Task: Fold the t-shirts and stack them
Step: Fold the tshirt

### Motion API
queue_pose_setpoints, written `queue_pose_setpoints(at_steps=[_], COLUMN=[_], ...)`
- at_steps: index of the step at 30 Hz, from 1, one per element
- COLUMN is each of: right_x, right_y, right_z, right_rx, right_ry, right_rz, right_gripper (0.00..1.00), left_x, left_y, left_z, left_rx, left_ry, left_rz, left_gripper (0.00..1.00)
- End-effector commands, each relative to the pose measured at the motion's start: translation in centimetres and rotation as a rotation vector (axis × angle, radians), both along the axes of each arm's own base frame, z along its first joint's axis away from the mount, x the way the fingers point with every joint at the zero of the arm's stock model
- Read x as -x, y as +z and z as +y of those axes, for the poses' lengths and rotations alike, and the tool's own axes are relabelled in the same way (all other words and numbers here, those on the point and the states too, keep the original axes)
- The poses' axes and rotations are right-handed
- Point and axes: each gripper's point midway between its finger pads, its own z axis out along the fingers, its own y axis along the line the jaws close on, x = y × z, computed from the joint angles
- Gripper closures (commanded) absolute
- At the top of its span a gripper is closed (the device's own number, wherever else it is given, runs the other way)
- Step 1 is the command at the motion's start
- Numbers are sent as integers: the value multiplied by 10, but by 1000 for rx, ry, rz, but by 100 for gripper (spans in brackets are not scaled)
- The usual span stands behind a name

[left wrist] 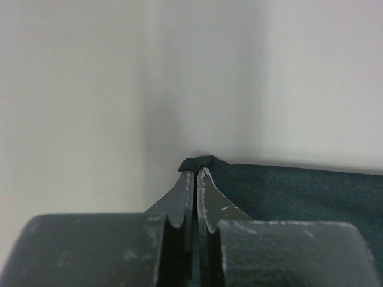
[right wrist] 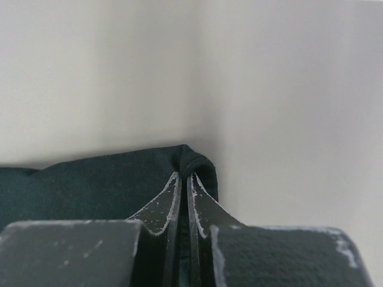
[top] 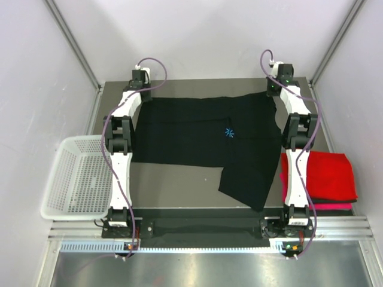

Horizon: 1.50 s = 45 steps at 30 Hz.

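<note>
The black shirt (top: 197, 137) lies spread on the table (top: 179, 188), its far edge along the back, with a small blue mark (top: 229, 133) facing up and one flap reaching toward the near edge. My left gripper (left wrist: 195, 173) is clamped on its far-left corner. My right gripper (right wrist: 182, 176) is clamped on its far-right corner (cloth bunches at both sets of tips). A folded red shirt (top: 326, 170) lies on a magenta shirt (top: 338, 206), just right of my right arm. A white basket (top: 78, 176) sits at the table's left side.

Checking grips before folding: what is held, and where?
The left fingers and right fingers each pinch a far corner of the black t-shirt, one per side.
</note>
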Motion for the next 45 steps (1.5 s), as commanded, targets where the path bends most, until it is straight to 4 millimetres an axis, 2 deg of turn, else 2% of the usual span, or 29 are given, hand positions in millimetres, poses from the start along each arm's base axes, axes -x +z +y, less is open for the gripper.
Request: queue_pose_setpoints(at_steps=[1, 8, 9, 11, 16, 17, 18, 19, 20, 21, 22, 23, 24, 25, 26, 27, 28, 29, 30, 31, 32, 33, 34, 35, 37, 38, 39, 42, 45], right_x=[-24, -32, -32, -33, -31, -31, -28, -26, -19, -17, -13, 0, 5, 12, 25, 37, 48, 68, 87, 103, 130, 155, 173, 202, 245, 273, 299, 371, 421], right_y=[31, 35, 37, 39, 42, 47, 63, 71, 64, 106, 117, 104, 147, 157, 146, 182, 189, 162, 195, 192, 161, 178, 169, 135, 130, 102, 105, 80, 64], right_z=[5, 18, 37, 42, 39, 35, 30, 28, 21, 20, 16, 13, 6, 2, -1, 1, 3, 7, 22, 31, 39, 51, 56, 64, 72, 78, 85, 100, 106], right_rx=[24, 45, 56, 71, 92, 109, 127, 137, 148, 145, 140, 141, 142, 146, 159, 164, 170, 176, 184, 185, 185, 224, 239, 281, 317, 341, 333, 318, 341], right_ry=[0, 16, 43, 46, 21, 3, -15, -21, -32, -43, -50, -55, -81, -91, -83, -70, -43, 5, 122, 199, 283, 407, 466, 568, 659, 754, 810, 1016, 1136], right_rz=[-119, -152, -157, -163, -161, -165, -180, -188, -160, -239, -262, -228, -308, -317, -282, -343, -348, -284, -340, -328, -257, -287, -265, -192, -169, -112, -113, -65, -51], right_gripper=[99, 99, 99, 100, 95, 89, 72, 68, 66, 61, 60, 59, 57, 56, 56, 55, 55, 55, 56, 56, 57, 57, 57, 57, 59, 59, 59, 60, 61], left_x=[-7, -8, -8, -8, -7, -8, -8, -6, -7, -6, -3, 0, 3, 11, 15, 21, 31, 45, 55, 76, 88, 104, 125, 140, 181, 196, 208, 251, 275], left_y=[9, 17, 17, 19, 32, 47, 56, 61, 88, 102, 107, 141, 154, 177, 188, 197, 192, 220, 225, 229, 227, 219, 212, 204, 181, 175, 170, 148, 162], left_z=[52, 69, 69, 70, 67, 65, 63, 61, 60, 57, 52, 49, 45, 41, 38, 31, 26, 21, 17, 3, -2, -7, -13, -30, -43, -52, -54, -55, -51], left_rx=[-60, -93, -93, -96, -88, -79, -54, -48, -40, -26, -12, 2, 15, 34, 44, 66, 78, 92, 95, 121, 120, 96, 105, 105, 94, 123, 125, 118, 99], left_ry=[132, 188, 188, 191, 182, 177, 193, 188, 182, 179, 166, 155, 147, 143, 131, 99, 80, 57, 27, -40, -70, -110, -150, -210, -284, -333, -352, -372, -366], left_rz=[-42, -65, -65, -67, -82, -105, -123, -131, -177, -200, -205, -261, -280, -312, -325, -333, -308, -343, -344, -327, -311, -263, -225, -181, -79, -56, -42, -12, -63], left_gripper=[100, 100, 100, 100, 98, 91, 75, 70, 67, 62, 59, 58, 55, 52, 51, 51, 50, 50, 51, 51, 51, 51, 51, 52, 57, 58, 60, 60, 59])
